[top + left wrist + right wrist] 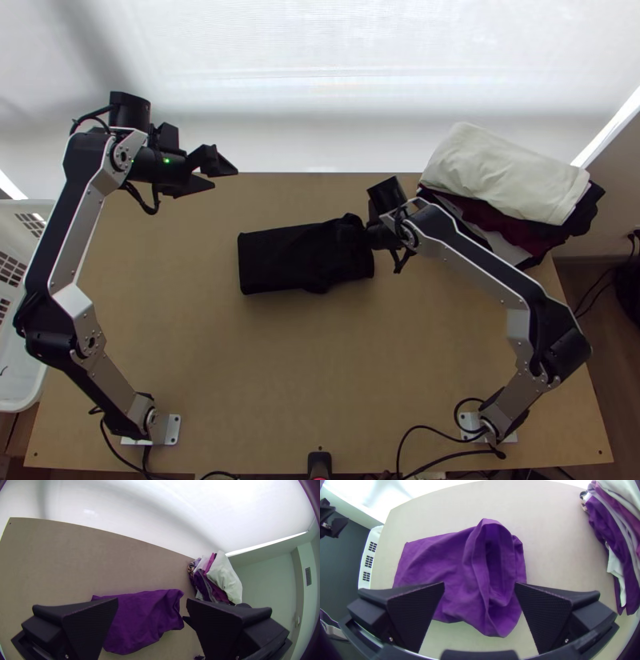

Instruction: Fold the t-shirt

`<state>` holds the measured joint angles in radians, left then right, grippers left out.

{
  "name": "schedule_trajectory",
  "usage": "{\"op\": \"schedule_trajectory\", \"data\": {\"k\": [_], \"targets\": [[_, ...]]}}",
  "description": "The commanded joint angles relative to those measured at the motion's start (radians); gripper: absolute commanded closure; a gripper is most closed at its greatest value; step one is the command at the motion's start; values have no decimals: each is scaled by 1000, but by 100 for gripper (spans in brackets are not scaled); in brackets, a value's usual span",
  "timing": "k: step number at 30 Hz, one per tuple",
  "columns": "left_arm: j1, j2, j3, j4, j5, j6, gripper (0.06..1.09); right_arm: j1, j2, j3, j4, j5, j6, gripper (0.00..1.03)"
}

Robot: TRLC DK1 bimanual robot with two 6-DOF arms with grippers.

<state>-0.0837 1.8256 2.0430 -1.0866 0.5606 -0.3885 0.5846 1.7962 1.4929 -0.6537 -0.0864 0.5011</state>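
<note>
The t-shirt [280, 258] lies folded into a compact oblong at the middle of the table, looking black from above. In the right wrist view the purple t-shirt [446, 563] has a raised, open fold near one end. My left gripper [218, 172] is open beyond the table's far left part, away from the cloth; in the left wrist view the left gripper [151, 610] has the t-shirt [143, 620] showing between its spread fingers. Over the t-shirt's right end is my right gripper [362, 234]; in its wrist view the right gripper [480, 584] stands open above the cloth.
A pile of clothes [504, 172], white on top, lies at the table's far right corner. A white basket [24, 352] stands at the left edge. Cables [432, 456] run along the near edge. Bare table [320, 360] spreads in front of the t-shirt.
</note>
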Motion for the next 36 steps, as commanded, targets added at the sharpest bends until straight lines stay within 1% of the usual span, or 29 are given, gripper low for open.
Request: {"op": "schedule_trajectory", "data": {"k": [1, 3, 5, 13, 15, 21, 24, 28, 36], "targets": [[19, -40, -12, -9, 2, 8, 9, 14, 61, 4, 6, 56, -29, 5], [24, -43, -15, -10, 2, 10, 9, 4, 83, -2, 28, 82, -30, 5], [32, -48, -20, -10, 2, 10, 9, -12, 104, -2, 37, 85, -30, 5], [42, -51, -23, -9, 2, 16, 9, -91, 172, 0, 58, 68, -19, 5], [42, -51, -23, -9, 2, 16, 9, -109, 177, 0, 62, 11, -6, 5], [39, -48, -23, -9, 4, 14, 9, -152, 192, 3, 65, -223, 62, 5], [38, -48, -23, -9, 2, 13, 9, -164, 204, 3, 78, -299, 83, 5], [39, -51, -21, -9, 2, 13, 9, -180, 229, 12, 98, -335, 105, 5], [50, -58, -21, -10, 2, 13, 9, -204, 246, 21, 114, -334, 99, 5]]}}
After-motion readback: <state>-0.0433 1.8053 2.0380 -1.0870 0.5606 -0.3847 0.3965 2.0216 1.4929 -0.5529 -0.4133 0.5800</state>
